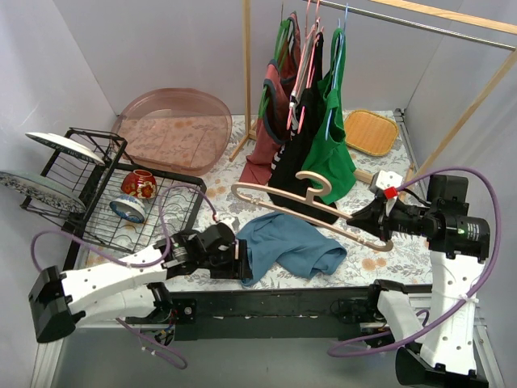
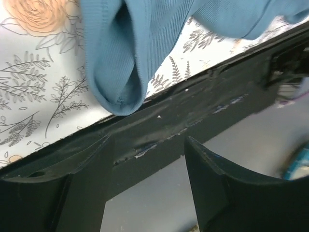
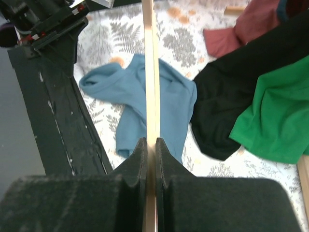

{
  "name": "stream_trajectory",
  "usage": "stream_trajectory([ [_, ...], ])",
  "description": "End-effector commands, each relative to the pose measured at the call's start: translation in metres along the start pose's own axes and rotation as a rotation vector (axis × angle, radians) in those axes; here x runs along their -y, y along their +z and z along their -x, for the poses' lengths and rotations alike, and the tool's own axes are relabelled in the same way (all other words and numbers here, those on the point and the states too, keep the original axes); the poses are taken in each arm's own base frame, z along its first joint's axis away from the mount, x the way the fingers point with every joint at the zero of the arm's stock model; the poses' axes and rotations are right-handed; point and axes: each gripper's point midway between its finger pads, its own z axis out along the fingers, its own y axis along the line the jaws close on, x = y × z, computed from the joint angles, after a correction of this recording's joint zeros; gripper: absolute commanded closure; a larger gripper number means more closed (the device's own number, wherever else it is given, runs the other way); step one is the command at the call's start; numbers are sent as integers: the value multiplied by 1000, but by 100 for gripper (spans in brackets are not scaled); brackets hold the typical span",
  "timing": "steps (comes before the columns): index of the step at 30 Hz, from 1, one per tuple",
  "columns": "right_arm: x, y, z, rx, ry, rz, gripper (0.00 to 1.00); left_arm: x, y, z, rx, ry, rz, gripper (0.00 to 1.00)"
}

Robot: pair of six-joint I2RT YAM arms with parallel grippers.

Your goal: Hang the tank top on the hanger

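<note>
Hardly started, I'd say: the right claw (image 3: 150, 142) is clenched on the hanger (image 3: 150, 72) above the tank top (image 1: 295, 242), which lies crumpled by the surface's (image 1: 370, 263) near edge, the left claw (image 2: 149, 140) released and empty beside it.

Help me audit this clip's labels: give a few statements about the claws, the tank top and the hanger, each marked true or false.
1. The right claw is shut on the hanger. True.
2. The tank top is on the hanger. False: it lies crumpled on the table.
3. The left claw grips the tank top. False: it is open, with nothing between its fingers, and the fabric lies just beyond them.
4. A green top hangs at the back. True.
</note>
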Motion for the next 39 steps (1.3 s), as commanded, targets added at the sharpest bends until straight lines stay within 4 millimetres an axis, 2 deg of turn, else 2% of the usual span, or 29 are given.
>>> stream_trajectory([
  [1,8,3,-18,-74,-8,-7,99,18,6,21,135,-8,96,44],
  [4,9,5,-25,-86,-1,-1,99,11,19,22,156,24,182,51],
  [6,9,6,-29,-96,-1,-2,99,4,31,18,139,40,227,51],
  [9,12,5,-40,-132,-2,-24,99,4,44,15,129,63,242,51],
  [13,13,4,-46,-151,-4,-36,99,-1,55,16,137,91,273,55],
  [15,12,4,-48,-158,0,-35,99,0,60,15,131,108,265,61],
  [17,13,5,-51,-165,5,-33,99,8,63,16,136,118,220,71],
  [19,13,5,-55,-174,0,-30,99,16,63,16,138,120,177,90],
  [20,13,5,-57,-179,-1,-30,99,21,60,19,148,117,155,100],
  [23,15,4,-67,-213,-17,-37,99,26,45,30,184,99,108,100],
  [24,16,3,-70,-228,-26,-43,99,22,42,29,178,89,98,100],
  [25,17,2,-71,-235,-33,-49,99,16,37,40,198,59,97,100],
  [26,18,1,-71,-240,-40,-55,99,18,25,50,231,35,55,100],
  [27,19,-1,-69,-248,-53,-67,99,20,20,54,225,13,12,100],
  [28,21,-3,-67,-250,-70,-79,99,6,15,69,256,-36,12,100],
  [30,23,-6,-61,-251,-83,-96,99,5,0,85,298,-55,-41,100],
  [31,24,-9,-51,-240,-102,-114,99,-3,-3,95,312,-87,-39,100],
  [35,22,-18,-26,-202,-146,-157,99,-22,-8,111,316,-118,-22,100],
  [37,21,-20,-21,-198,-160,-162,99,-31,-12,127,353,-154,-25,100],
  [38,18,-19,-22,-200,-151,-156,99,-28,-14,129,341,-162,-61,100],
  [39,14,-17,-24,-204,-152,-138,99,-33,-18,141,374,-189,-73,100],
])
